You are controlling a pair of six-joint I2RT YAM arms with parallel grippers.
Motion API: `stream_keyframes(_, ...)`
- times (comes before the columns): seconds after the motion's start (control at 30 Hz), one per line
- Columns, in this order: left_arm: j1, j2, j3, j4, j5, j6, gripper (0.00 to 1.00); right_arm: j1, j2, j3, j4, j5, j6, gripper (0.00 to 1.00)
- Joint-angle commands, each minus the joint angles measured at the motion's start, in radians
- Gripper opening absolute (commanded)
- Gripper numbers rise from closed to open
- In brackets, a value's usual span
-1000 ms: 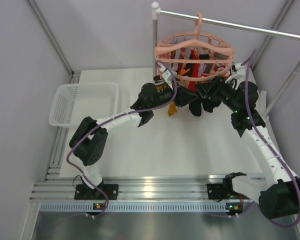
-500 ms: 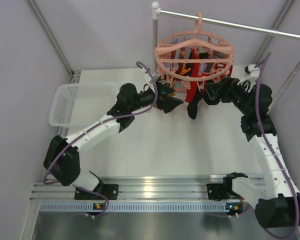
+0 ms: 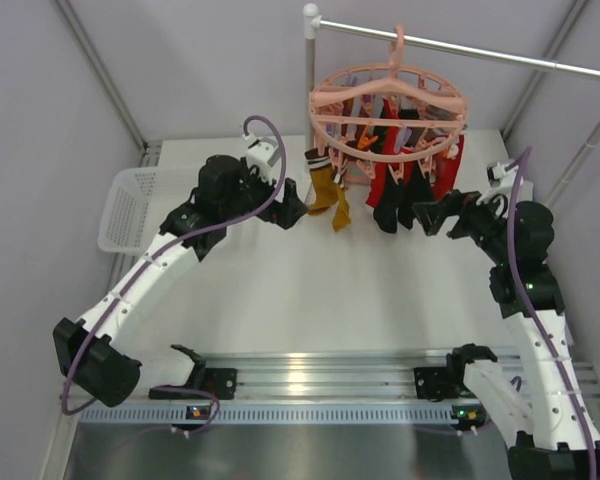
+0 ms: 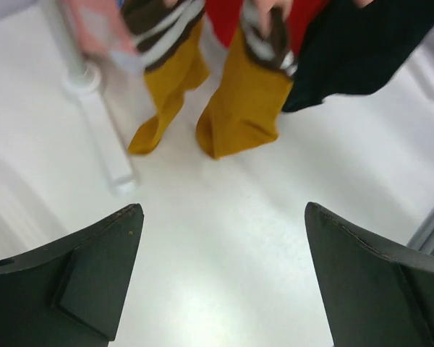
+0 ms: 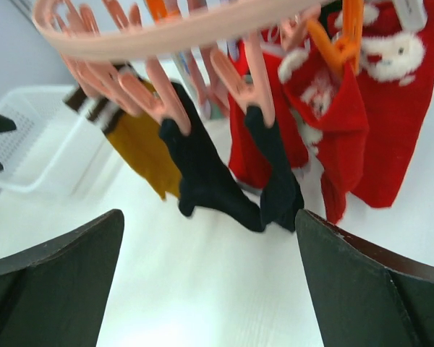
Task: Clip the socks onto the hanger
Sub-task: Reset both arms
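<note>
Top external view, from the near edge outward: both arms rise from their bases at the front of the white table (image 3: pixel 330 300) and reach toward the back. The left gripper (image 3: pixel 292 206) hangs with its jaws spread wide and nothing between them, just left of two mustard socks (image 3: pixel 326 195) with striped cuffs. The right gripper (image 3: pixel 425 215) is likewise wide open and empty, just right of a pair of black socks (image 3: pixel 390 208). Neither gripper touches the fabric. Beside and behind the black pair hang red socks (image 3: pixel 450 165) with white patterns. All these socks dangle from the clips of the round pink hanger (image 3: pixel 325 105), whose hook sits over a white rail (image 3: pixel 500 57) at the back. A white mesh basket (image 3: pixel 120 215) stands at the table's left edge, partly behind the left arm.
</note>
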Motion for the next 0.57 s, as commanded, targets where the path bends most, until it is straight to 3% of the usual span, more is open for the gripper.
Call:
stream_keyframes(0.0, 0.041, -0.043, -0.045, -0.201, -0.056, 0.067, 0.98, -0.013, -0.041, -0.054, -0.053, -0.021, -0.091, 1.00)
stream_keyframes(0.2, 0.047, -0.143, -0.202, -0.190, -0.091, 0.097, 0.98, -0.013, -0.115, -0.165, -0.097, -0.049, -0.161, 1.00)
stream_keyframes(0.53, 0.111, -0.203, -0.272, -0.202, -0.093, 0.094, 0.98, -0.012, -0.184, -0.211, -0.135, -0.075, -0.189, 1.00)
